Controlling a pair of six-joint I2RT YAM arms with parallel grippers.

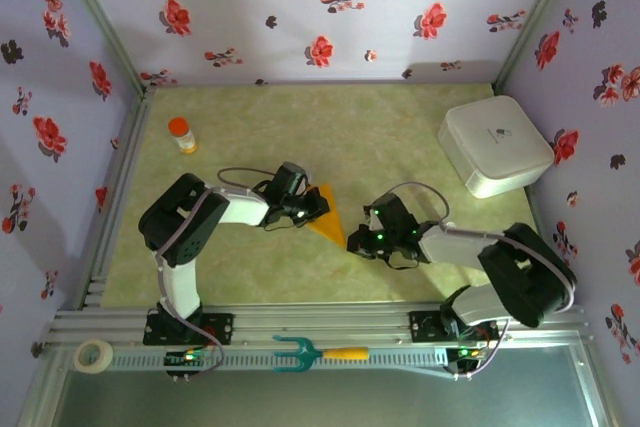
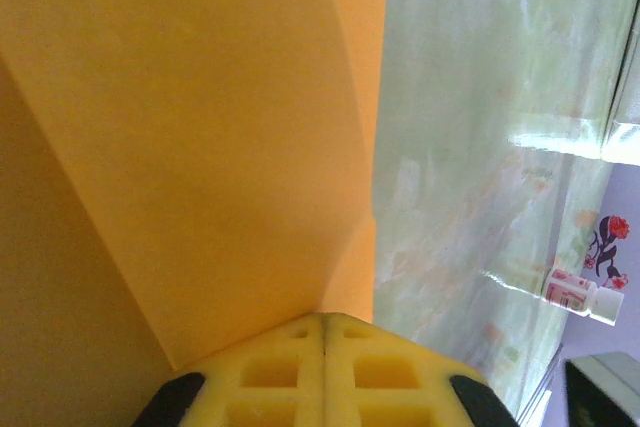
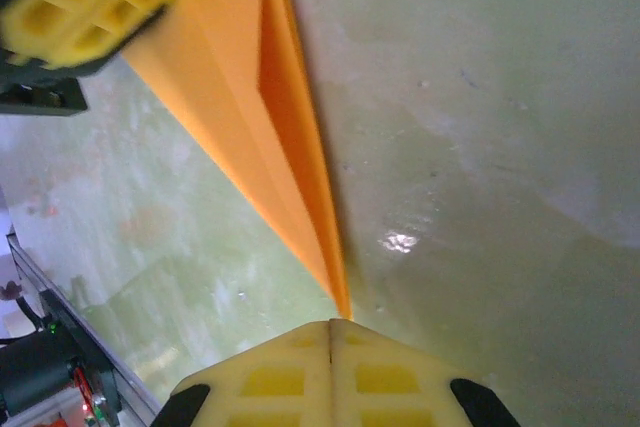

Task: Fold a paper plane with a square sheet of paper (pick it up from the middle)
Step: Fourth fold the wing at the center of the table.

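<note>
top external: paper plane point(image 1: 328, 213) sits mid-table between both arms, already a narrow layered dart. left gripper point(image 1: 306, 209) is clamped on its wide end and right gripper point(image 1: 357, 240) is pinched on the point (right wrist view has the tip running into the closed pads point(image 3: 270, 377)). judged: late folding, last crease or wing spread. next move wants one end let go without tearing. white box point(image 1: 495, 145) lidded, contents hidden; bottle point(image 1: 182, 134) capped, contents unreadable.
</note>
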